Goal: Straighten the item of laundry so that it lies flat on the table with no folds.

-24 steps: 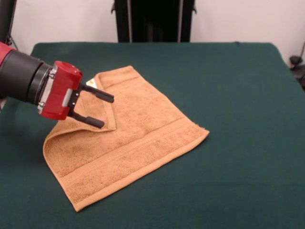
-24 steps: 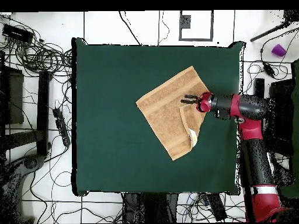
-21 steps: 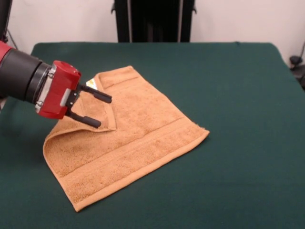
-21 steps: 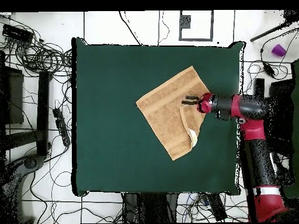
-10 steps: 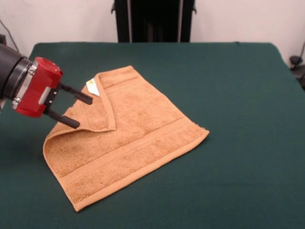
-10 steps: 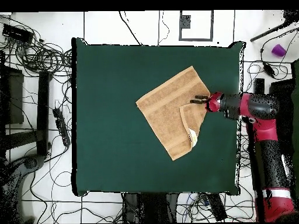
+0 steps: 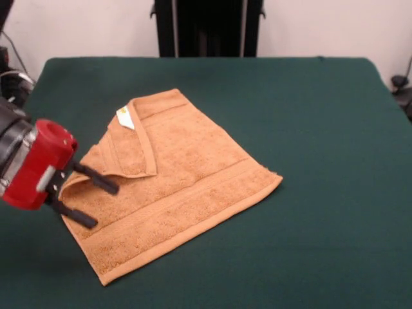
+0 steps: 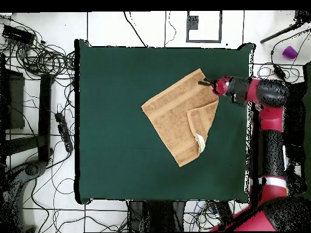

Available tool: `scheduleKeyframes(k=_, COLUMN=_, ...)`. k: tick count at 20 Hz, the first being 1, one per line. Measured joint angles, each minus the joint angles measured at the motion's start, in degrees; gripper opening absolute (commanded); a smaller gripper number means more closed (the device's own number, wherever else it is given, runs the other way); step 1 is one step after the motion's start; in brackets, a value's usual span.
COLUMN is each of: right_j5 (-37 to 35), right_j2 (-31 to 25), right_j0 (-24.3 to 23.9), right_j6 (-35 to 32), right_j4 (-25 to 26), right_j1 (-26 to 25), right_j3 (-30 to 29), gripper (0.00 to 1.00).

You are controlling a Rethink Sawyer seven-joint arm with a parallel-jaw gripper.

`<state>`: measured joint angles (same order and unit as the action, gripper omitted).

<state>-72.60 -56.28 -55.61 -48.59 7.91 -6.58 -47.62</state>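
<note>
Terry towel [image 7: 174, 187] on green cloth table [image 7: 322, 129], one corner folded over.
Hand [image 7: 90, 199] at towel's 9 o'clock edge, fingers spread, empty.

Towel [image 7: 174, 187]: orange-tan terry, border bands, lying diagonally.
Fold: one corner turned over onto itself, white label [image 7: 125, 118] showing.
Tabletop [image 7: 309, 116]: dark green cloth.

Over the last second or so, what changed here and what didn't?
The gripper drew back off the folded-over corner and slid along the towel to its left edge, open and holding nothing. The towel stayed put on the table, its corner fold unchanged.
</note>
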Motion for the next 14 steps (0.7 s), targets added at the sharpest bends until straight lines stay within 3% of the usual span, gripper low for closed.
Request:
scheduleKeyframes(k=2, right_j5=0.0, right_j2=-0.25, right_j0=3.05, right_j6=0.0, right_j4=-1.32, right_j1=-2.05, right_j3=4.78, gripper=1.0)
scheduleKeyframes(k=6, right_j5=0.11, right_j2=-0.29, right_j0=5.54, right_j6=0.0, right_j4=-2.9, right_j1=-5.44, right_j3=7.79, gripper=1.0)
scheduleKeyframes(k=11, right_j5=1.29, right_j2=-0.26, right_j0=3.15, right_j6=0.0, right_j4=-2.94, right_j1=-6.43, right_j3=4.14, gripper=1.0)
scheduleKeyframes(k=14, right_j5=3.61, right_j2=-0.23, right_j0=-2.45, right_j6=0.0, right_j4=-2.9, right_j1=-5.9, right_j3=-2.88, gripper=1.0)
